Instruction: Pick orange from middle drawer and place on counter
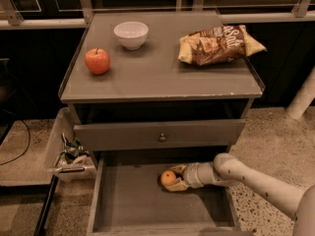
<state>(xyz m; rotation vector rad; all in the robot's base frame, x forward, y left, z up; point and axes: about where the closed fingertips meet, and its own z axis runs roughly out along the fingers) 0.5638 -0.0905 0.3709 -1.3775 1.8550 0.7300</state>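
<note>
The orange (pixel 168 177) lies on the grey floor of the open middle drawer (pixel 128 200), near its back and right of centre. My gripper (pixel 175 178) reaches in from the right, low over the drawer floor. Its fingers (pixel 179 169) sit one behind and one in front of the orange and are closed against it. The orange still rests on the drawer floor. The counter (pixel 157 73) is the grey top of the cabinet above.
On the counter stand a red apple (pixel 97 61) at the left, a white bowl (pixel 131 34) at the back, and a chip bag (pixel 219 45) at the right. The closed upper drawer front with its brass knob (pixel 162 137) overhangs the open drawer. A bin (pixel 66 154) sits at the left.
</note>
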